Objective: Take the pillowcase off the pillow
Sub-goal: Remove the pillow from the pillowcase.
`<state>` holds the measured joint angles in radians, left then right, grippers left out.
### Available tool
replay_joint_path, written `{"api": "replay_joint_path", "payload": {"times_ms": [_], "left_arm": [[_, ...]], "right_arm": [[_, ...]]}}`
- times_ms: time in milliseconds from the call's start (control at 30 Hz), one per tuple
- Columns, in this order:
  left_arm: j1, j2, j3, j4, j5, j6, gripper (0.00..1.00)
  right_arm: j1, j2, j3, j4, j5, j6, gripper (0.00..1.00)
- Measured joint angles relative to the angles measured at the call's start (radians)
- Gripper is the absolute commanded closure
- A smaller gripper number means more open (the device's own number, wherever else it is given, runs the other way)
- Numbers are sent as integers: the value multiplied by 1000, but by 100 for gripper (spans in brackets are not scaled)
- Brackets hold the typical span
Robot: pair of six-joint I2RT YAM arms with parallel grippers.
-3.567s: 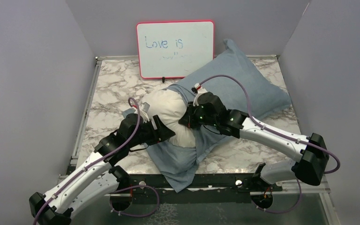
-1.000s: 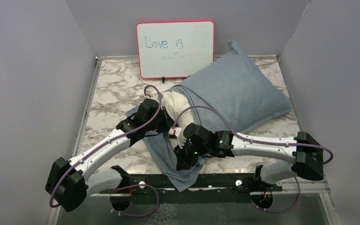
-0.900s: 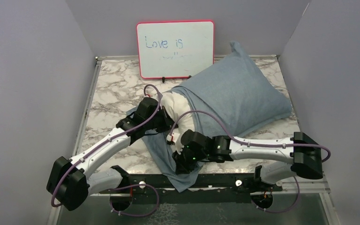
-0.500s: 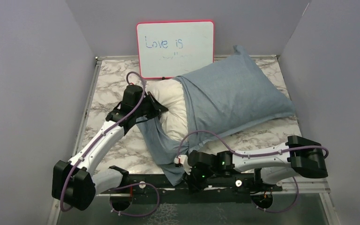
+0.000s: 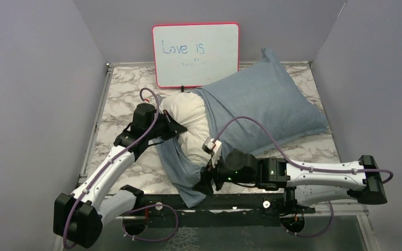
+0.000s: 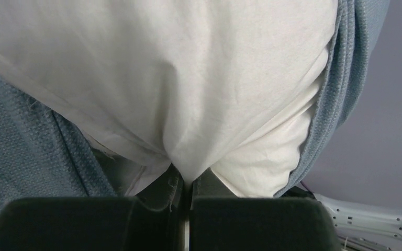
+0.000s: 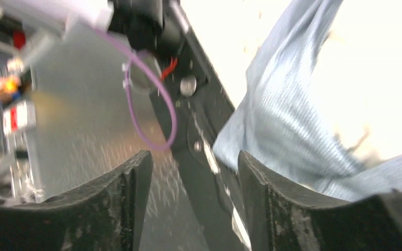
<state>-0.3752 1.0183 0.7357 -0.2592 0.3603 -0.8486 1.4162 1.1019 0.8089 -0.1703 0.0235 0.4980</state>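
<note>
The white pillow lies mid-table, its left end bared, the rest inside the blue-grey pillowcase. The case's loose open end trails down to the table's front edge. My left gripper is shut on a pinch of the pillow's white fabric, jaws together at the fold, with pillowcase on both sides. My right gripper hovers at the front edge, open, with nothing between its fingers. The pillowcase lies just past its right finger.
A red-framed whiteboard stands at the back, touching the pillowcase's corner. Grey walls close in left, right and back. A black rail runs along the front edge, with metal plate and a purple cable below it.
My right gripper dragged the pillowcase's loose end to the front edge, then opened and let it go. My left gripper pulled the pillow toward the back, baring more white.
</note>
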Motion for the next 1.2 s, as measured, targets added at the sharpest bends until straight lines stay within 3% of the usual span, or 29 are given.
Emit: {"api": "replay_joint_path", "payload": {"times_ms": [133,300,467,633,800,900,933,1067,1133,1200], "left_arm": [[0,-31,-19,-5,20,-2,100],[0,-47,-26,-13,31,-3,100],[0,-74,-40,-24,36,-2,100],[0,-80,-43,-39,34,5,100],[-1,-71,-42,-93,34,11,100],[-7,-54,-42,-110,39,10,100],[-6,-50,-42,-110,43,10,96],[-6,-46,-42,-111,51,23,42],[-6,-52,-45,-108,51,19,30],[-5,-90,-67,-105,46,27,24]], "right_arm": [[-21,57,118,-21,120,29,28],[-62,183,168,-48,160,51,26],[-100,272,170,-80,170,51,40],[-115,295,158,-55,11,0,54],[-125,356,127,14,-195,-79,60],[-117,391,106,58,-235,-105,71],[-116,395,94,73,-232,-108,72],[-109,393,58,117,-179,-91,73],[-100,384,43,131,-144,-72,73],[-92,372,29,148,-117,-48,73]]}}
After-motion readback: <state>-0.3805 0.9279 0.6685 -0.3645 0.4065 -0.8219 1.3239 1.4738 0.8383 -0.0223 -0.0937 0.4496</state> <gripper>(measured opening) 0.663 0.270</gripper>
